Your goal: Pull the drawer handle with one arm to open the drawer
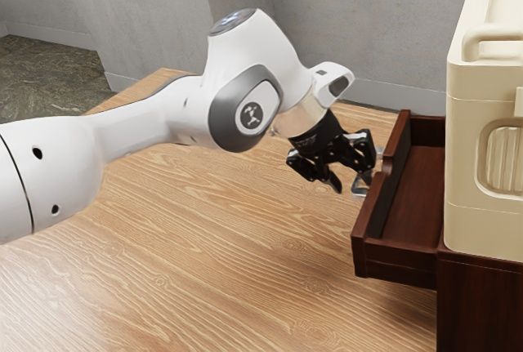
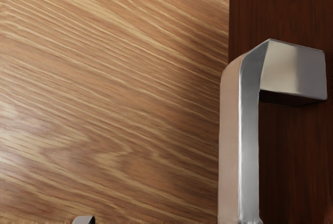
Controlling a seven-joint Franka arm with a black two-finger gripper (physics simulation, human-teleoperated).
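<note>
At the exterior view's far left, the white arm [image 1: 131, 135] extends toward the pincer, its first visible section lying well apart from it. Patterned floor [image 1: 49, 74] and a grey wall [image 1: 147, 9] are noted farther off, beyond the table. The wood-grained table [image 1: 180, 262] runs beneath the arm and lies below the pincer. Next in order is the pincer [image 1: 351, 186], black, tilted, directed downward; its fingers [image 1: 332, 179] stand apart, wide, with no grip on anything observed. The metal handle [image 1: 359, 192] is located right at the fingertips; contact cannot be confirmed. In the wrist view its squared bar stands off the dark wooden face. Just beyond the handle from the pincer is the reddish-brown drawer [image 1: 372, 223], found partly open, its interior in view. Past the drawer, farther from the pincer, is the matching cabinet [image 1: 478, 307]. A cream unit [image 1: 482, 225] with rounded edges sits above the cabinet, across the drawer from the pincer.
</note>
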